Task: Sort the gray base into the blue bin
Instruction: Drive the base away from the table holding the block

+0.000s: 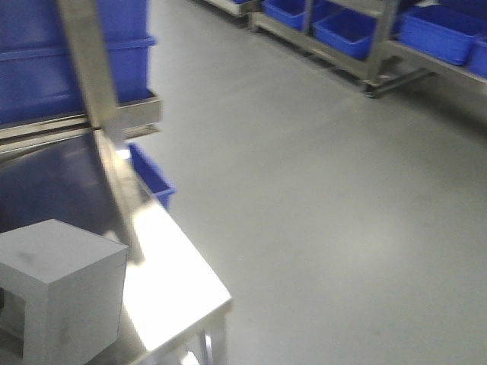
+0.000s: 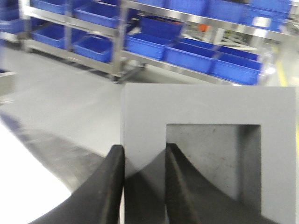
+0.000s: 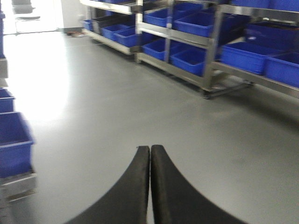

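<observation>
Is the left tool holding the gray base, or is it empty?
Holding it. In the left wrist view, the left tool pinches one wall of the gray base between its black fingers, one inside the recess.

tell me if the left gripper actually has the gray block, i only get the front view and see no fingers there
observer: yes, the left wrist view shows the left gripper clamped on one wall of the gray base, one finger outside and one inside the recess.
operator: and the right one
observer: its wrist view shows the right gripper shut on nothing, above the floor.
</observation>
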